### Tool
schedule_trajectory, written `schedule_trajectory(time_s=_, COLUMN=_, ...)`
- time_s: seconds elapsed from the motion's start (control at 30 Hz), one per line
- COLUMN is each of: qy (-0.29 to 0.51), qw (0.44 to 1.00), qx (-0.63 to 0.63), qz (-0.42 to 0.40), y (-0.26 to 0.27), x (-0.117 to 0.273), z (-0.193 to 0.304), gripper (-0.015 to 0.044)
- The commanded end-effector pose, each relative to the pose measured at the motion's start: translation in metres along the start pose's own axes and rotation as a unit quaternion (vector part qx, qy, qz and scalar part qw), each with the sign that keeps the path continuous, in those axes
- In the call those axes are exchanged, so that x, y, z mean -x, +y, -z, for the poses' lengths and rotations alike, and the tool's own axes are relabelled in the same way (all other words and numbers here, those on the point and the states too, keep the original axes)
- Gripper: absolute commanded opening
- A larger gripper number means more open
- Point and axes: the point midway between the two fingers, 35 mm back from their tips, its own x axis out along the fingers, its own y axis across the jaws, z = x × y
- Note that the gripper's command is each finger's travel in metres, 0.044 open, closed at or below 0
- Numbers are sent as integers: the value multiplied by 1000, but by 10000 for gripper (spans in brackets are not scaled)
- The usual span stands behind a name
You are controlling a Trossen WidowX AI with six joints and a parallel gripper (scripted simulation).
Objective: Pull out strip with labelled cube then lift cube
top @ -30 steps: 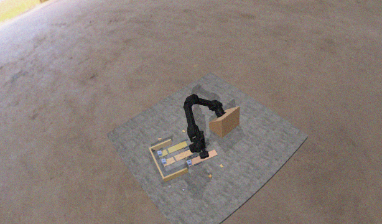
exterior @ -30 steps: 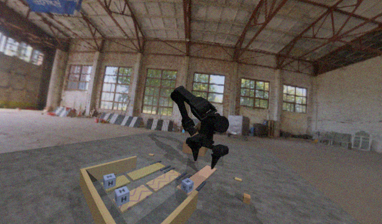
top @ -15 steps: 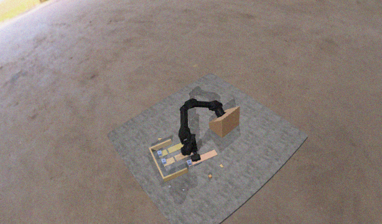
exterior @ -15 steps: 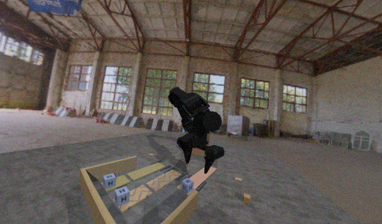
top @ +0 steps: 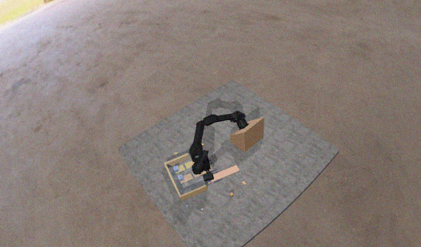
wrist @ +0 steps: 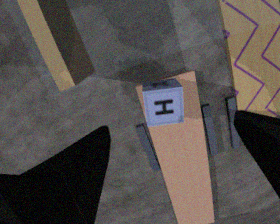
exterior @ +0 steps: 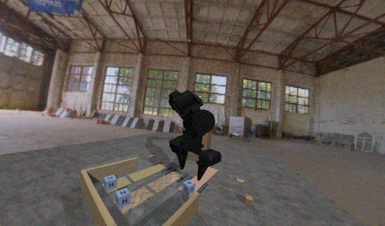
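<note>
The plain pink strip [top: 227, 172] [exterior: 209, 176] [wrist: 185, 160] is in one piece and sticks out past the walled frame's open side. A pale blue cube [exterior: 189, 187] [wrist: 164, 106] marked H sits on its inner end. My gripper [exterior: 190, 174] [wrist: 172, 125] is open and empty above the strip, its fingers on either side of the cube in the wrist view. A zigzag-patterned strip [top: 187, 178] [exterior: 164, 182] [wrist: 246, 42] and a yellow strip [top: 189, 165] [exterior: 147, 172] each show a gap and have an H cube at the far end. The arm hides the pink strip's cube in the top view.
The tan walled frame [top: 193, 193] [exterior: 182, 212] [wrist: 45, 45] surrounds the other strips on three sides. Low dark guide rails [exterior: 202, 188] [wrist: 148, 147] flank the strips. A large brown block [top: 255, 135] stands by the arm's base. Small orange pieces [top: 231, 194] [exterior: 248, 200] lie outside the frame.
</note>
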Motion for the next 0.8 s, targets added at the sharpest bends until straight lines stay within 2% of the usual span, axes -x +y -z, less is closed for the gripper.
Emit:
schedule_trajectory(time_s=0.0, qy=0, qw=1000, qx=6, qz=3, y=2, x=-6, z=0, gripper=309)
schedule_trajectory(time_s=0.07, qy=0, qw=1000, qx=6, qz=3, y=2, x=-9, z=0, gripper=256)
schedule_trajectory(time_s=0.1, qy=0, qw=1000, qx=6, qz=3, y=2, x=-10, z=0, gripper=250)
schedule_trajectory(time_s=0.77, qy=-1, qw=1000, qx=6, qz=3, y=2, x=-43, z=0, gripper=250)
